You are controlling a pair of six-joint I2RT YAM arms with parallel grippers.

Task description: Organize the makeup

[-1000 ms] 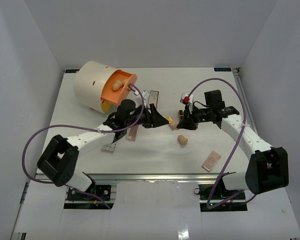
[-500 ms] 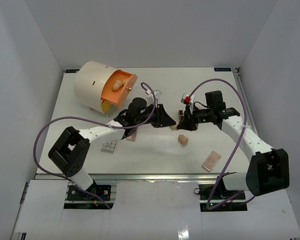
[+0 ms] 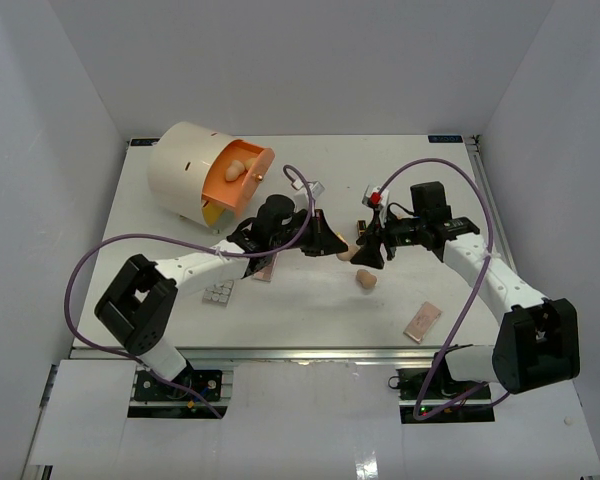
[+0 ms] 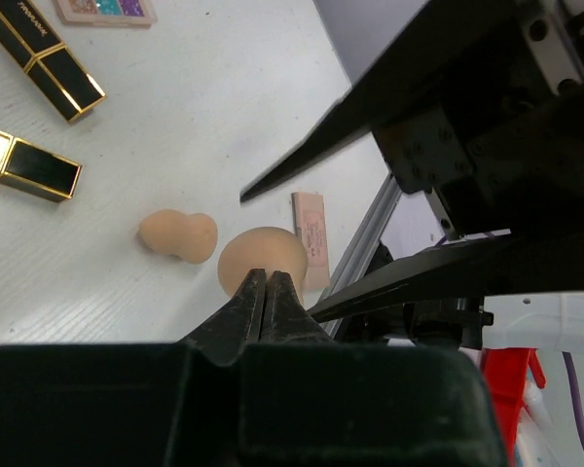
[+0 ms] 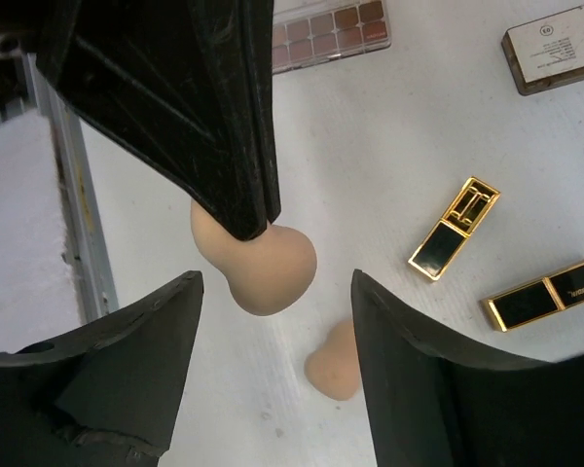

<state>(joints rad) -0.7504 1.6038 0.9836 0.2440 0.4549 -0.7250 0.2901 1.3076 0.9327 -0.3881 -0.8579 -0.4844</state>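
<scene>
Clenched on only the tip of a sponge (image 5: 263,265), with the right tool (image 5: 275,290) open around it, the left tool (image 4: 266,292) could let it slip onto the table (image 5: 389,146).

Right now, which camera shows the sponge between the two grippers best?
Right wrist view: the sponge shows nearly whole and close, pinched by the left gripper between the open jaws of the right gripper. Left wrist view: its own jaws cover part. Top view: a tan speck.
</scene>
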